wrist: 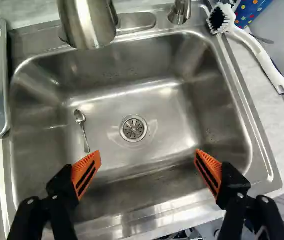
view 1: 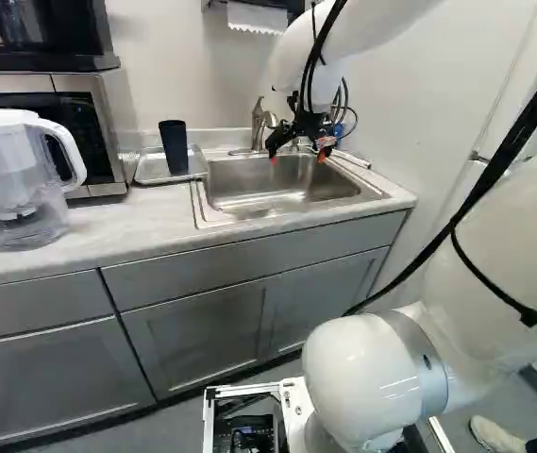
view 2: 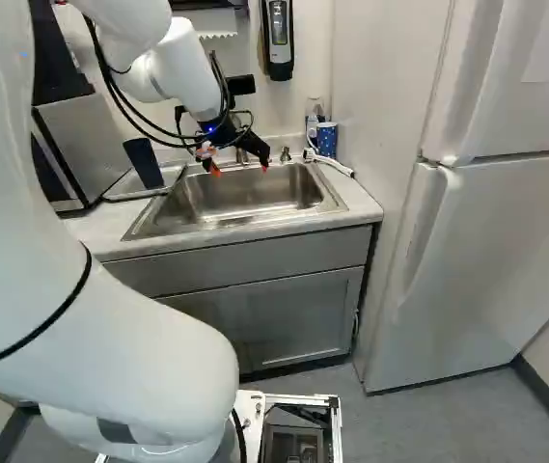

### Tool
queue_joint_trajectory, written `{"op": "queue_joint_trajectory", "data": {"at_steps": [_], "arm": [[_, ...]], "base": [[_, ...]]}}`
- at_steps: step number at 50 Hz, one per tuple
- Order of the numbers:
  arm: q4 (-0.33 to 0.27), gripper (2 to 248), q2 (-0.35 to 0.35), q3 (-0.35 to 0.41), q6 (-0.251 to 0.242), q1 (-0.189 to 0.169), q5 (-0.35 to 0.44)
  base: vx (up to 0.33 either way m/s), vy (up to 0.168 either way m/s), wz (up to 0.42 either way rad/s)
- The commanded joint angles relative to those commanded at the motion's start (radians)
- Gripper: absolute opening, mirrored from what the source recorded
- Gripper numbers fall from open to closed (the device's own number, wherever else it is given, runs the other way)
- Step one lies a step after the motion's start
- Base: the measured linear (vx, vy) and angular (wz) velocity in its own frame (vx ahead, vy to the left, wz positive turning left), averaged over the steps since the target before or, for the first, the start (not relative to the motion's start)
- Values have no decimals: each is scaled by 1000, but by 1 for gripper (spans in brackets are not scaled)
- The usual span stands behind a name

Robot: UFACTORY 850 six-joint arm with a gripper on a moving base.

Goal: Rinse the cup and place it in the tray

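Stainless steel lines the sink (wrist: 176,120), set into the surface (view 1: 84,241). Above it hangs the tool (view 1: 296,158), its two orange-padded fingers spread well apart. The dark cup (view 1: 174,147) stands upright in the metal tray (view 1: 153,172), near the surface's back edge, between the sink and the microwave (view 1: 108,113). A small spoon (wrist: 79,117) lies on the sink's floor, beside the drain (wrist: 133,128). A white brush (wrist: 259,52) lies along the side away from the tray, its bristled head at the sink's back corner, near a blue dotted tumbler (wrist: 249,11). The clear pitcher (view 1: 13,175) stands near the surface's front edge.
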Motion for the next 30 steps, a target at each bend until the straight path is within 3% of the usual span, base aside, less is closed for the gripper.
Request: {"op": "queue_joint_trajectory", "data": {"at_steps": [30], "arm": [[0,247,0,0,0,0,0]], "base": [[0,0,0]]}}
